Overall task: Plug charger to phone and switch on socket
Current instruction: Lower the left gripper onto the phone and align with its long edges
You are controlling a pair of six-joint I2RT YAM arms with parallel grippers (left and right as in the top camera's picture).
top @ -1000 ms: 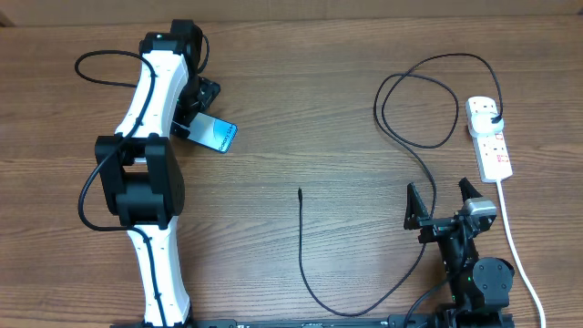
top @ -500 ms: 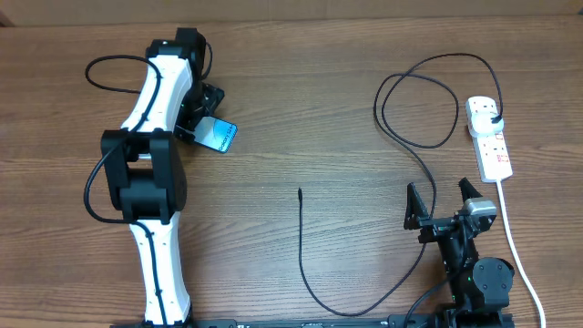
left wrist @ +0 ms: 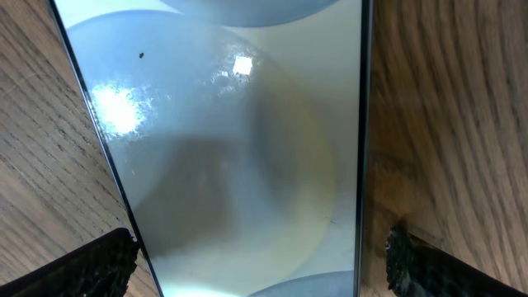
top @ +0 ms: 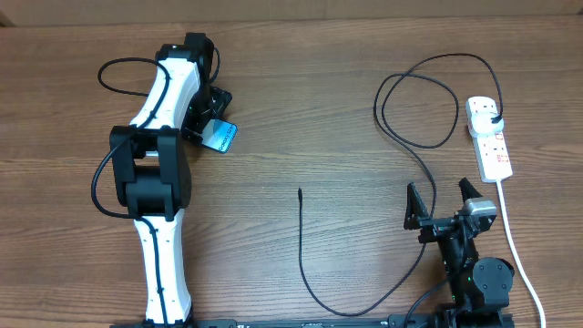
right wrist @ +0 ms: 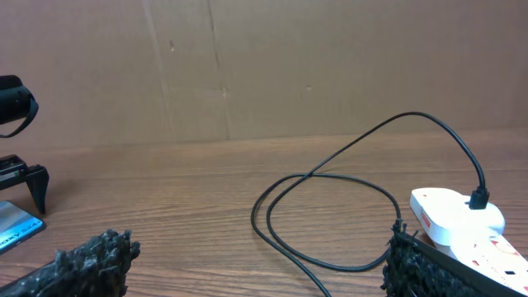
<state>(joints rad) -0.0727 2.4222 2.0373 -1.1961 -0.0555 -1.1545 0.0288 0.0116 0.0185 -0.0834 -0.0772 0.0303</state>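
Observation:
The phone [top: 221, 137] lies flat on the table at the upper left, its teal screen lit. My left gripper [top: 208, 118] hangs open right over its left end. In the left wrist view the phone screen [left wrist: 239, 140] fills the frame, and the gripper [left wrist: 264, 268] straddles it with a finger off each long edge, touching neither. The charger cable [top: 414, 150] runs from its black plug [top: 493, 118] in the white socket [top: 492, 146], loops, and ends at a free tip [top: 300, 191] mid-table. My right gripper [top: 442, 202] stands open and empty at the lower right, the charger loop [right wrist: 330, 223] lying ahead of it.
The socket's white cord [top: 516, 251] trails down the right side past my right arm. The right wrist view has the socket [right wrist: 450, 216] at the right, the left arm's gripper [right wrist: 21, 169] far left, and a cardboard wall [right wrist: 264, 66] behind the table.
My left arm has swung to the right, bringing its gripper further over the phone's left end. The right arm, cable and socket have not moved.

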